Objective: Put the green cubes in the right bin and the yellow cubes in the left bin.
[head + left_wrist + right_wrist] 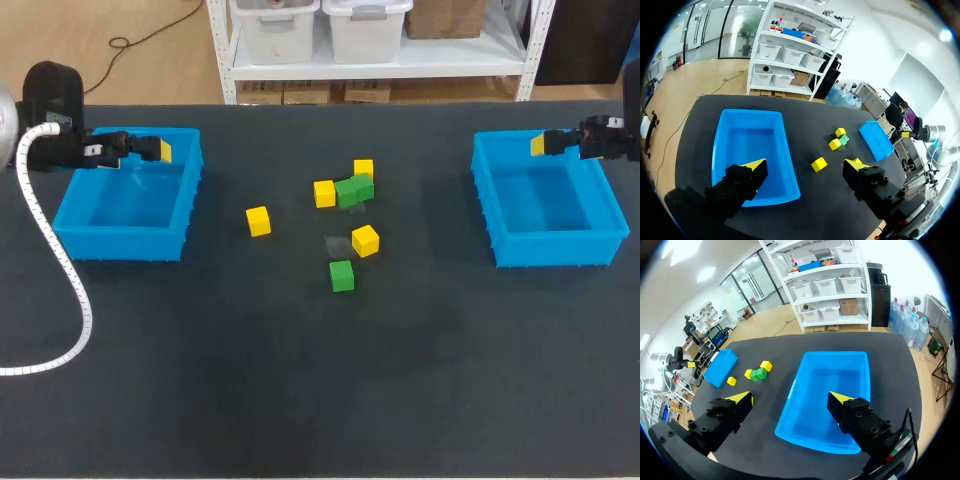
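Note:
Several yellow cubes [259, 221] [365, 240] [324, 193] and three green cubes [342, 275] [354, 189] lie loose mid-table, between the blue left bin [70, 215] and the blue right bin [545, 245]. My left gripper [158, 150] hovers open over the left bin's far rim and holds nothing. In the left wrist view the left gripper [805, 167] stands wide above the left bin [747, 142], with a yellow cube [819, 163] ahead. My right gripper [542, 145] hangs open over the right bin's far edge. The right gripper [790, 400] spans the empty right bin [832, 382].
Both bins show bare floors. A white ribbed cable [70, 300] from my left arm loops across the table's front left. The cubes cluster near the table's middle, two green ones touching a yellow one.

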Available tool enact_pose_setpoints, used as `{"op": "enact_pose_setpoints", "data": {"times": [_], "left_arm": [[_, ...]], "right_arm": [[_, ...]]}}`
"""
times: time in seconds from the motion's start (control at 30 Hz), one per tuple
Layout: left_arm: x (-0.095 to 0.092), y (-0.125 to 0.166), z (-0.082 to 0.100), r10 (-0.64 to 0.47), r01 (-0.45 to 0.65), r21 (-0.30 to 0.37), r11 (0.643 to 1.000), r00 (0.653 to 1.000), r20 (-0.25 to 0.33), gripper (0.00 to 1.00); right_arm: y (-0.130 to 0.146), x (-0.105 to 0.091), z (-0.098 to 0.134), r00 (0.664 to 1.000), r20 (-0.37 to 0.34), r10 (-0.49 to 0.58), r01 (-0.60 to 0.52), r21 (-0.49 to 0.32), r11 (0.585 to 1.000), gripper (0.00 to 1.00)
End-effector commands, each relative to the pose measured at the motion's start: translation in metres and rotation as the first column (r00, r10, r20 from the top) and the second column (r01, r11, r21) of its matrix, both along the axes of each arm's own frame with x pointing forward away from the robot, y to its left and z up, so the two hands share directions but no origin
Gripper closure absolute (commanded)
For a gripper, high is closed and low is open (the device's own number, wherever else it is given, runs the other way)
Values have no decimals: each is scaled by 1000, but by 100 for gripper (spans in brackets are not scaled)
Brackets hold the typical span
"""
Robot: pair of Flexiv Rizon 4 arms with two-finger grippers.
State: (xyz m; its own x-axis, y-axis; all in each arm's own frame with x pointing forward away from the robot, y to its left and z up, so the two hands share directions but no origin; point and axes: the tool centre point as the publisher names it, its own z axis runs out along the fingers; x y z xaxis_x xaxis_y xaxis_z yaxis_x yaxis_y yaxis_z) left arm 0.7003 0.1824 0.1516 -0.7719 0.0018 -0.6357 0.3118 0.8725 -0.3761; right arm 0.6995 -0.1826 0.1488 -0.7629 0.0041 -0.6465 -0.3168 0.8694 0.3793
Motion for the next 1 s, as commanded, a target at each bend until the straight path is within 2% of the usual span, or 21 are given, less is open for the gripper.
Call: {"op": "enact_pose_setpoints", "data": {"times": [0.03,0.63,0.83,1.0], "left_arm": [[0,2,-2,-6,6,-10,1000,1000,7,0],[0,2,-2,-6,6,-10,1000,1000,7,0],[0,2,-2,-6,6,-10,1000,1000,7,0],[0,2,-2,-6,6,-10,1000,1000,7,0]], "right_arm": [[0,0,0,1000,0,-1,1,-1,1000,0],[0,2,3,1000,0,1,-1,-1,1000,0],[13,12,13,998,-59,7,-13,-104,994,0],[37,17,21,995,-82,52,-63,-142,988,0]]}}
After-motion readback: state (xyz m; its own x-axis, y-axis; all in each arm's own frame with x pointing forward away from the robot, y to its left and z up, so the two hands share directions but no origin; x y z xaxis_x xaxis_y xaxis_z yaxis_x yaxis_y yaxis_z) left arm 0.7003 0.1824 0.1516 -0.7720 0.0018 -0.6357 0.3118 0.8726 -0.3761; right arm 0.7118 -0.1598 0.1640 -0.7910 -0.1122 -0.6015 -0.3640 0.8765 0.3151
